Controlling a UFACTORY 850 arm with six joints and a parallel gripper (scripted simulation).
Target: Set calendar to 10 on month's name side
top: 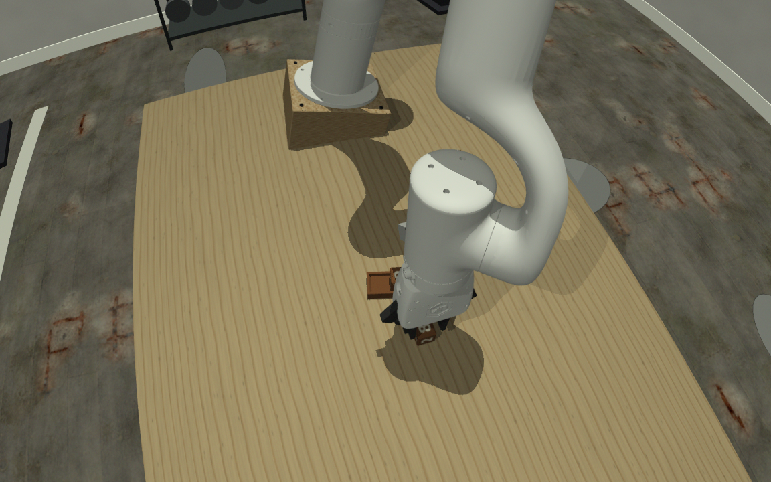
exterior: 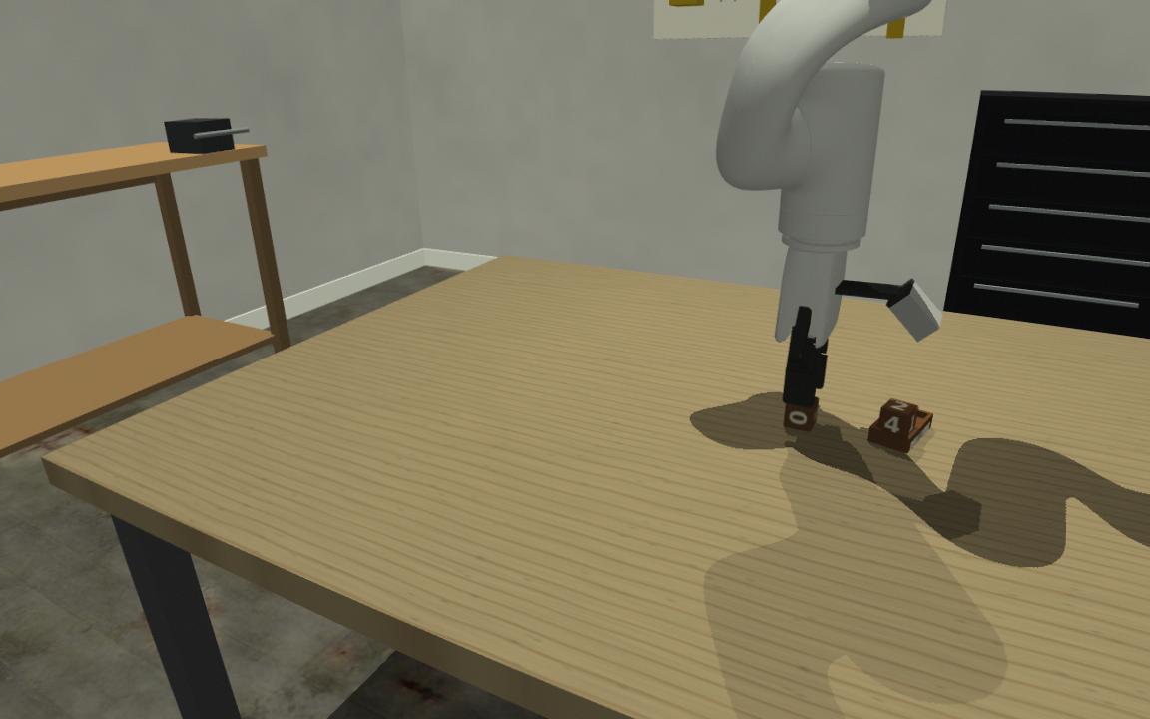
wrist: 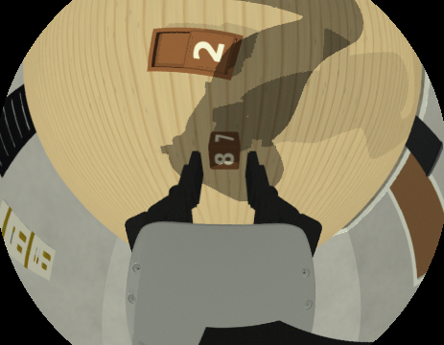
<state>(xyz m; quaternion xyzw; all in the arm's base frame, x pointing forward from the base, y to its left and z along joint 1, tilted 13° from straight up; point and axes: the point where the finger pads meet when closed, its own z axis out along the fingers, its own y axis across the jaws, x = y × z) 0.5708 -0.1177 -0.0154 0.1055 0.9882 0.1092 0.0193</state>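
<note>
wrist view: my half-open fingers straddle the loose cube (wrist: 224,150) (exterior: 800,415) (top: 425,334), gripping nothing; the tray (wrist: 170,71) (exterior: 889,440) (top: 379,295) holds the other cube (wrist: 209,52) (exterior: 893,423), both well inside the table's (wrist: 111,120) (exterior: 472,428) (top: 244,299) edges.

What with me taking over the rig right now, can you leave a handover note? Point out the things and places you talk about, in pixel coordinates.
Gripper (top: 428,328) (exterior: 800,399) (wrist: 223,162): part open, fingers either side of the loose cube (top: 425,335) (exterior: 800,417) (wrist: 224,150), not gripping it.
Tray (top: 379,296) (exterior: 888,440) (wrist: 166,70): on the table, the 2-up cube (top: 396,274) (exterior: 891,424) (wrist: 208,51) at one end, other end free.
Done: one cube in the tray; its reading unconfirmed, month's name unseen.
Left: seat the loose cube, get 10 upright, release.
</note>
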